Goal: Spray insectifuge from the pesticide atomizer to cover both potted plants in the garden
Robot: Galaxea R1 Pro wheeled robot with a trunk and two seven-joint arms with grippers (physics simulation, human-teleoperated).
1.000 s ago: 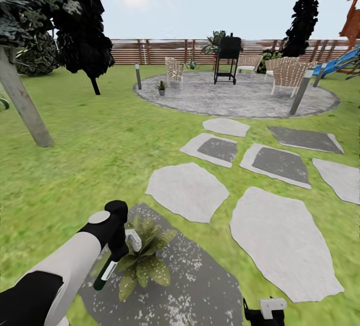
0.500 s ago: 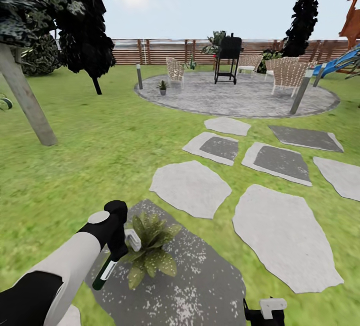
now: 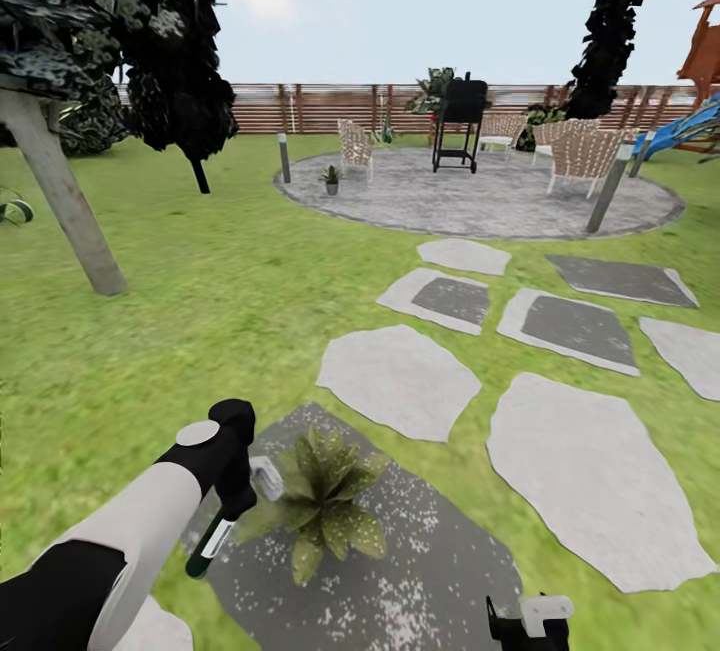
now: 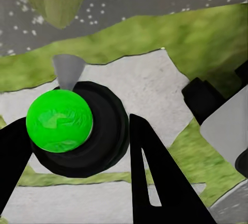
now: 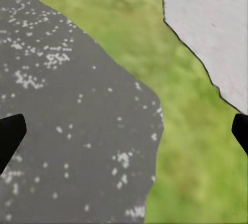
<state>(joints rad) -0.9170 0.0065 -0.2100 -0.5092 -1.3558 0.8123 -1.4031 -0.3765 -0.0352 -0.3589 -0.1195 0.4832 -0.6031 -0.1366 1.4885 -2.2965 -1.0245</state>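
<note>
Pinching the pesticide atomizer (image 3: 212,545), the left hand (image 3: 240,501) hangs beside a potted plant (image 3: 325,496); right hand (image 5: 124,131) spread.

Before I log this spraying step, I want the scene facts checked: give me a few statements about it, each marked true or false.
1. The left gripper holds the pesticide atomizer. True.
2. The near potted plant stands on bare lawn. False: it stands on a dark speckled stepping stone.
3. A second potted plant stands at the edge of the round patio. True.
4. The right gripper is shut on a plant leaf. False: its fingers are apart, with nothing between them.
5. The black grill stands on the grass by the tree trunk. False: it stands on the patio.
</note>
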